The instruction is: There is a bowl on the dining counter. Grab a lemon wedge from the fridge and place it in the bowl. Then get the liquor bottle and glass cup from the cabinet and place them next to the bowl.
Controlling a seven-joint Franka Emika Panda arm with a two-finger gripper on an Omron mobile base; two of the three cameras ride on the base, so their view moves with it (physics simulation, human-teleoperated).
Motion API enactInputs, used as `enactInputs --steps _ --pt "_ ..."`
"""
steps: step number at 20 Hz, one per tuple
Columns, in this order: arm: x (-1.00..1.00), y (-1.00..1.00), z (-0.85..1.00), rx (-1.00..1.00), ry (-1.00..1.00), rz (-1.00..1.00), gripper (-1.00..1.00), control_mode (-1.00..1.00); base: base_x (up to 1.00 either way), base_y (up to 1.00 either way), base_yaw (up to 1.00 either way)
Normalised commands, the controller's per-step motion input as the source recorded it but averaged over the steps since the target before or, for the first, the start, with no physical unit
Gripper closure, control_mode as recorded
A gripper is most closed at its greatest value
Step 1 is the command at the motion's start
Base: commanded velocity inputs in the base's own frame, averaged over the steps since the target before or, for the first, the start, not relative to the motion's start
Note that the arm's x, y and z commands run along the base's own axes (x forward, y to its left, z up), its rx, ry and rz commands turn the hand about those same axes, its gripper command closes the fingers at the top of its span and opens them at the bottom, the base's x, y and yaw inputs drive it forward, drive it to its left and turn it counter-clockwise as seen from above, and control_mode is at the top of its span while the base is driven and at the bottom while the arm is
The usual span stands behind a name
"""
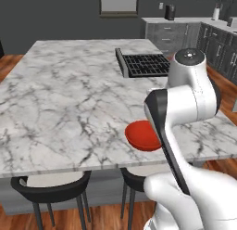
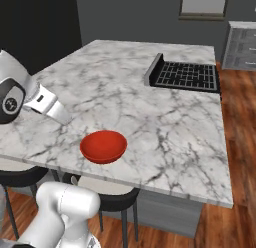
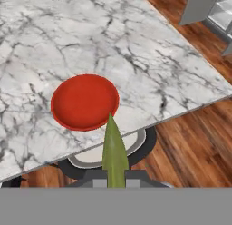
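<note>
The red bowl [image 1: 141, 135] [image 2: 103, 146] [image 3: 84, 100] sits near the front edge of the marble dining counter [image 1: 69, 99] [image 2: 150, 112] [image 3: 136, 42], and nothing lies in it. In the hand view my gripper [image 3: 116, 182] is shut on the lemon wedge [image 3: 113, 149], a slim yellow-green sliver that points up toward the bowl's near rim. The gripper hangs above the counter's front edge, just short of the bowl. In the left base view my arm hides the bowl's right side.
A black grated cooktop [image 1: 146, 64] [image 2: 186, 74] is set into the counter's far side. Dark stools [image 1: 51, 187] [image 2: 107, 197] stand under the front edge on a wood floor. Grey drawer units [image 1: 171, 34] line the back wall.
</note>
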Motion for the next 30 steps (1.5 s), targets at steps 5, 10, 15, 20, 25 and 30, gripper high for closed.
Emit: enactInputs --steps 5,10,15,20,25,30 --pt "0.38 -0.16 -0.51 0.03 0.15 0.00 1.00 -1.00 0.00 0.00 0.00" --pt "0.40 -0.06 -0.54 0.00 0.07 0.00 1.00 -1.00 0.00 0.00 0.00" --pt "0.34 -0.11 -0.45 0.00 0.00 0.00 1.00 -1.00 0.00 0.00 0.00" --pt "0.29 -0.12 -0.51 0.01 0.00 0.00 1.00 -1.00 0.00 0.00 0.00" --pt "0.35 -0.05 -0.41 0.04 0.02 0.01 1.00 -1.00 0.00 0.00 0.00" --pt "0.33 0.00 -0.34 0.07 0.03 0.02 1.00 -1.00 0.00 0.00 0.00"
